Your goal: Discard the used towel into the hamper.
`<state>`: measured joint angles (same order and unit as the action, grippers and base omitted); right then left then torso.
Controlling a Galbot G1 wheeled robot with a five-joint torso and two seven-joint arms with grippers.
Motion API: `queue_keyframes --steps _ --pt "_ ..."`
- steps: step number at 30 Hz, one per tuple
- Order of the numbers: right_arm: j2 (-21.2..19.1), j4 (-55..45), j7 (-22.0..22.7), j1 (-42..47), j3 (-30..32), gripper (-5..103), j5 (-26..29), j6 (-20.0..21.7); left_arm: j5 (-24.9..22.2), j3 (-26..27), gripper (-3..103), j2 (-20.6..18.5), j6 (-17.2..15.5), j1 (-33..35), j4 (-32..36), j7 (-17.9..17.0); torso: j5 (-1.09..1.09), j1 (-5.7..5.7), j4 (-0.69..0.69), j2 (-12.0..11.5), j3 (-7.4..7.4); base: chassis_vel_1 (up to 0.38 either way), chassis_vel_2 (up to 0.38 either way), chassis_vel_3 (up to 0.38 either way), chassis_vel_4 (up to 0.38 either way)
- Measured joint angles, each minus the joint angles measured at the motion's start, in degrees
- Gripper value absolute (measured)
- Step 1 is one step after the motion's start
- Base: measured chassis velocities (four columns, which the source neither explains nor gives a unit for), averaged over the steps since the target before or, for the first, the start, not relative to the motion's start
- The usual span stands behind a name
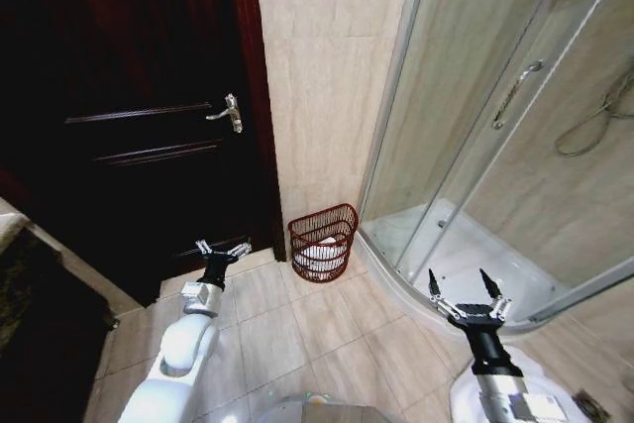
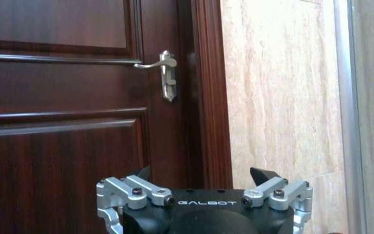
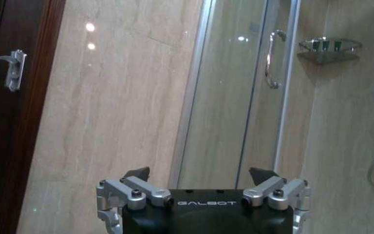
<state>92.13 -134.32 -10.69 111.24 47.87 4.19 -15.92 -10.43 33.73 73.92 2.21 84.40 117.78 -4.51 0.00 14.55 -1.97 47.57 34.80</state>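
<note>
head view: hamper [image 1: 323,242] betw door [image 1: 129,116] & shower [image 1: 495,146], both pincers [image 1: 223,249] [image 1: 464,285] released.

the only readable text is the brand "galbot", in pale capitals on the black body of the left gripper [image 2: 205,178]. the same word stands on the right gripper [image 3: 203,178], just below its fingers.

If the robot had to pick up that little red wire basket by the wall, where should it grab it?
Probably by the top rim of the hamper, coming from above and from the robot's side. The rim is a firm hoop standing open and upright, while the wall sits close behind it and the shower enclosure crowds its right. Both the left gripper and right gripper are open.
</note>
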Motion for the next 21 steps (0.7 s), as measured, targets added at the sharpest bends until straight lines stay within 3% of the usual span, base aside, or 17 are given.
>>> queue_keyframes --steps 21 --pt "0.0 0.2 1.6 0.2 0.0 100 -0.8 -1.1 -0.2 -0.4 100 -0.1 1.3 0.1 -0.1 0.4 -0.01 -0.01 0.00 0.0 -0.01 0.025 -0.028 -0.025 0.022"
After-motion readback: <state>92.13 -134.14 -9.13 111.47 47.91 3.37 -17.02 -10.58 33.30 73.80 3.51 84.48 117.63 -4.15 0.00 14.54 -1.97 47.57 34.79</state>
